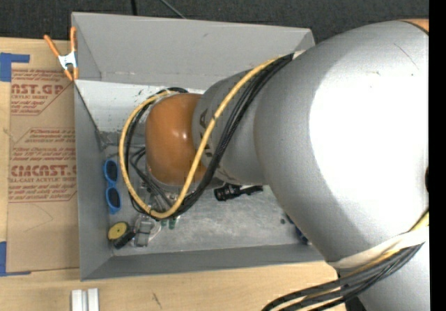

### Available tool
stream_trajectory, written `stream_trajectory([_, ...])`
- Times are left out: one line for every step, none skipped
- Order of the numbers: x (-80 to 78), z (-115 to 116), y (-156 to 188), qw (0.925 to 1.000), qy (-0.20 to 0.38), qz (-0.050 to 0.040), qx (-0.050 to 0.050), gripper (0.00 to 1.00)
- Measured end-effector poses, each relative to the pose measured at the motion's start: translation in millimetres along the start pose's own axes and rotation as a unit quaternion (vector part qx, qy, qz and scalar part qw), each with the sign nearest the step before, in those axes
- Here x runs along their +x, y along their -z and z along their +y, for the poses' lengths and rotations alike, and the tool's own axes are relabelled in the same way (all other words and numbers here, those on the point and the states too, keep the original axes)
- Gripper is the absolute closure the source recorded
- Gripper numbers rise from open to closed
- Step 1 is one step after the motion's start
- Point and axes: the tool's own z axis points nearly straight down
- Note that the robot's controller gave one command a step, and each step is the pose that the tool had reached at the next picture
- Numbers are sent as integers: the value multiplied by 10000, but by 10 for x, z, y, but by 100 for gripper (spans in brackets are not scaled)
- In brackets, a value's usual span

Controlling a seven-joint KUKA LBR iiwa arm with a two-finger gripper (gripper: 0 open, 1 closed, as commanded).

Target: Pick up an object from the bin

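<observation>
From above, the grey metal bin (188,44) sits on a pale wooden tabletop (209,289). The silver arm (334,142) reaches in from the right and covers most of the bin's floor. At its wrist is a rounded orange cover (171,135), with yellow and black cables (127,142) looping around it and running back along the arm.

The wrist points down toward the bin's front-left corner, and its lower end is a tangle of dark hardware and cable just above the floor there. The jaws are hidden beneath the cover and cables, so I cannot tell whether they are open, closed or gripping anything.

Three loose things lie near that lower end:
- A small round yellow-and-black piece (119,233) lies on the floor in the front-left corner, just beside the wrist's tip. It is the nearest thing to the jaws.
- A blue piece shaped like a small pair of glasses (111,183) lies along the left wall, a little further back and clear of the cables.
- A slim black object (235,192) lies on the floor at the arm's lower edge, toward the middle of the bin.

A small blue scrap (300,236) shows at the front right, by the arm's edge.
</observation>
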Motion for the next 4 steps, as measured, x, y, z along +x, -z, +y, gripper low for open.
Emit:
stream_trajectory([212, 116, -191, 9998, -173, -19, -18, 0])
stream_trajectory([200, 108, -183, 9998, -180, -26, -18, 100])
stream_trajectory([-313, 56, 1045, 9996, -277, -80, -44, 100])
stream_trajectory([-440, -88, 827, 9995, -303, -36, -11, 100])
